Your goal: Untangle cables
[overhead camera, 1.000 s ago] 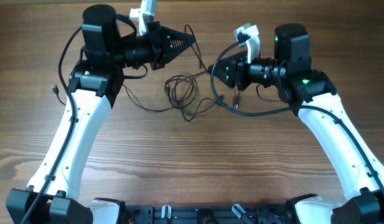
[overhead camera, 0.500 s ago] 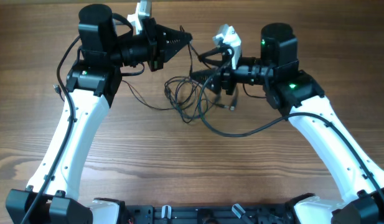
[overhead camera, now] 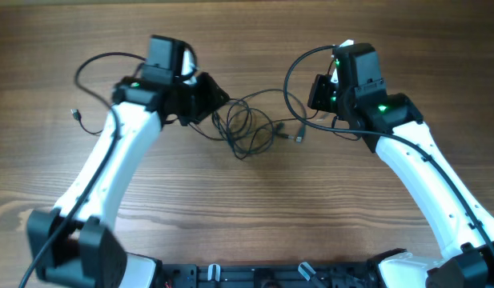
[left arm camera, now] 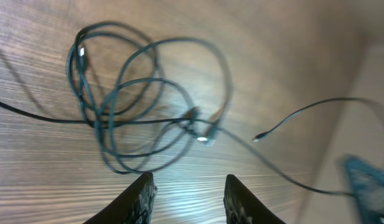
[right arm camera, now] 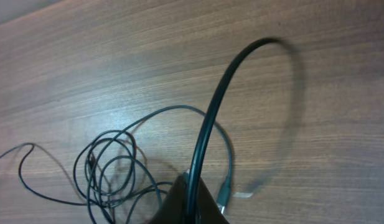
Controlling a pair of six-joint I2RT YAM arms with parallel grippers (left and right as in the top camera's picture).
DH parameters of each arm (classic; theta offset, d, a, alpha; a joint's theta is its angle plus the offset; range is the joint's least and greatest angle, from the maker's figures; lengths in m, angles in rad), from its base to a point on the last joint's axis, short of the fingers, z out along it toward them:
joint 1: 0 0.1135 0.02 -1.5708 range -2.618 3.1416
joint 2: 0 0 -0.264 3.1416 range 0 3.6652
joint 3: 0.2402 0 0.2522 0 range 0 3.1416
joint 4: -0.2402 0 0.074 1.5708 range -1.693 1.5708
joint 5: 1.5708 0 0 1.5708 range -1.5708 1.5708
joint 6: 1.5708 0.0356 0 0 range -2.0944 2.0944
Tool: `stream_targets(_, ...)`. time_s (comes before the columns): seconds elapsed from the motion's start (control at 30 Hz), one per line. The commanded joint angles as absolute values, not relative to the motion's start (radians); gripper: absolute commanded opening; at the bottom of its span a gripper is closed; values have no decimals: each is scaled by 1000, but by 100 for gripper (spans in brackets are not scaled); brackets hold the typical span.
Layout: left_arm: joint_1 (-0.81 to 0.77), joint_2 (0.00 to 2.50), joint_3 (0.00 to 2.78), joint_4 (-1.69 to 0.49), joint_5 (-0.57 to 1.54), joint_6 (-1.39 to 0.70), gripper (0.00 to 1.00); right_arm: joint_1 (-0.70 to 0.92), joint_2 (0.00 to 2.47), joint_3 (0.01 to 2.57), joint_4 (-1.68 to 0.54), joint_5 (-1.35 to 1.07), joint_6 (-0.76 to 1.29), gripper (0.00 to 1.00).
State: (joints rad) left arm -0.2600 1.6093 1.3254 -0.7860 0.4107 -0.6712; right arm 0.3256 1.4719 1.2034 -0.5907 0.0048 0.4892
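Most of job remains: cables lie mid-bench, several overlapping loops knotted, plug ends trailing right. Left fingers parted, holding nothing, just beside tangle. Right fingers partly hidden by arm cable; they are shut.

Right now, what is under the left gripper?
In the left wrist view, the left gripper hangs open above bare wooden table, the tangled cables just ahead of it.
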Motion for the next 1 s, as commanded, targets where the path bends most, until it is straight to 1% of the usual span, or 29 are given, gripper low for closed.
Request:
stream_targets(0.0, -323, 1742, 1307, -790, 346, -605, 43, 327, 1482, 1215, -604, 2, 524, 4)
stream_targets(0.13, -359, 1867, 1307, -791, 278, -606, 43, 324, 1482, 1215, -617, 10, 527, 4)
stream_targets(0.23, -364, 1914, 1307, -791, 226, -606, 43, 324, 1482, 1215, -624, 10, 527, 4)
stream_targets(0.47, -368, 1921, 1307, -784, 136, -606, 44, 320, 1482, 1215, -630, 10, 527, 5)
stream_targets(0.57, -382, 1925, 1302, -731, 113, -606, 49, 320, 1482, 1215, -631, 9, 528, 4)
stream_targets(0.63, -395, 1928, 1289, -686, 105, -606, 50, 320, 1482, 1215, -631, 6, 532, 4)
stream_targets(0.8, -413, 1934, 1276, -654, 28, -606, 50, 320, 1482, 1215, -638, 6, 531, 4)
stream_targets(0.97, -413, 1956, 1276, -654, 24, -606, 49, 320, 1482, 1216, -638, 6, 535, 4)
